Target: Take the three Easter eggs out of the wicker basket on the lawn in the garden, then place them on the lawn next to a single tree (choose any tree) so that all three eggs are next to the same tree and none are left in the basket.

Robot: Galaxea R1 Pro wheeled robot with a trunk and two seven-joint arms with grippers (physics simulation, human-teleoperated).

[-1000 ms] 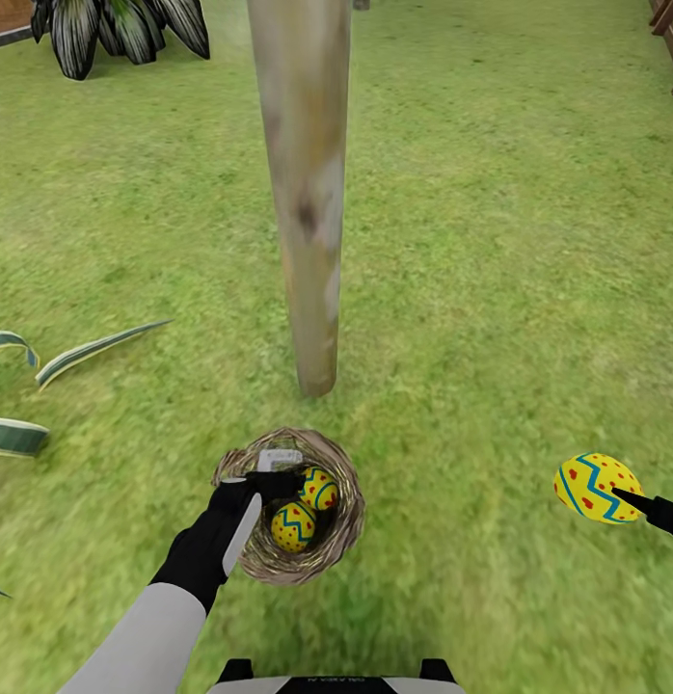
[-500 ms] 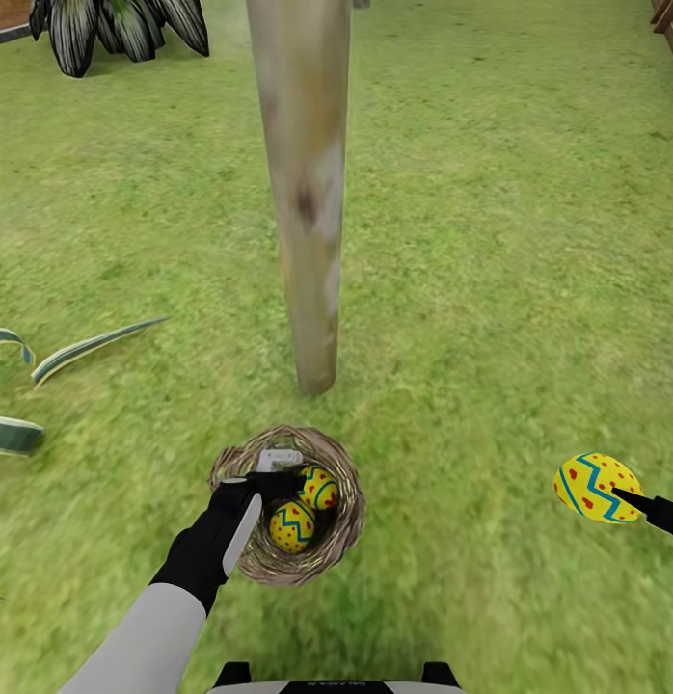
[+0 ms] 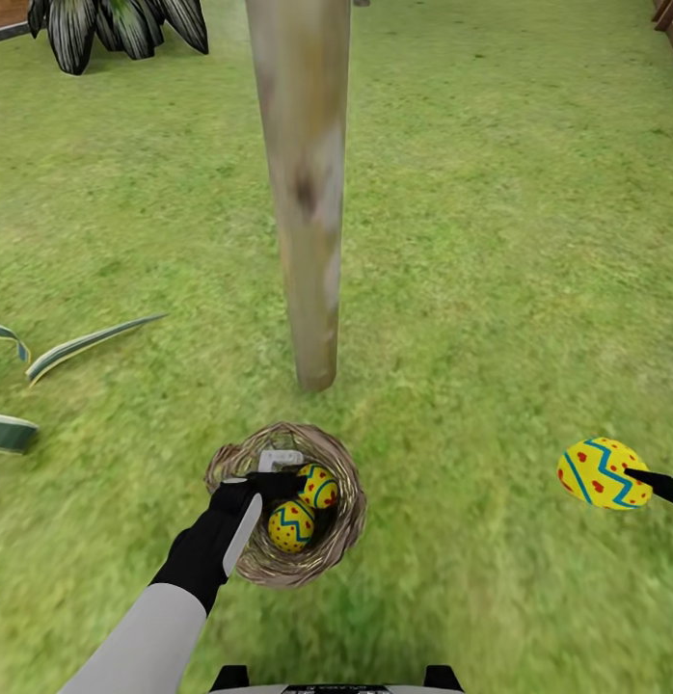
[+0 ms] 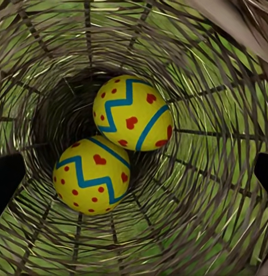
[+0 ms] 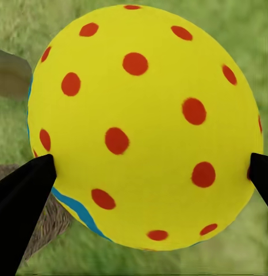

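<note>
A wicker basket (image 3: 346, 525) sits on the lawn (image 3: 510, 289) just in front of the pale tree trunk (image 3: 308, 193). Two yellow Easter eggs lie in it side by side, one (image 3: 318, 486) farther back, one (image 3: 291, 526) nearer me. My left gripper (image 3: 282, 469) reaches down into the basket and is open. Its dark fingers (image 4: 7, 181) stand wide apart at the basket wall, and both eggs (image 4: 133, 113) (image 4: 91, 174) lie below them. My right gripper (image 3: 633, 473) holds the third egg (image 3: 599, 472) above the grass at the far right. It is shut on that egg (image 5: 145, 126).
Long striped leaves (image 3: 86, 345) lie on the grass at the left. A dark-leaved plant (image 3: 115, 27) stands at the far back left and a wooden structure (image 3: 670, 39) at the back right. Open grass stretches around the trunk's foot (image 3: 315, 376).
The view has shifted slightly. The right gripper's egg has risen a little in the picture and tilted. The left gripper stays in the basket over the two eggs.
</note>
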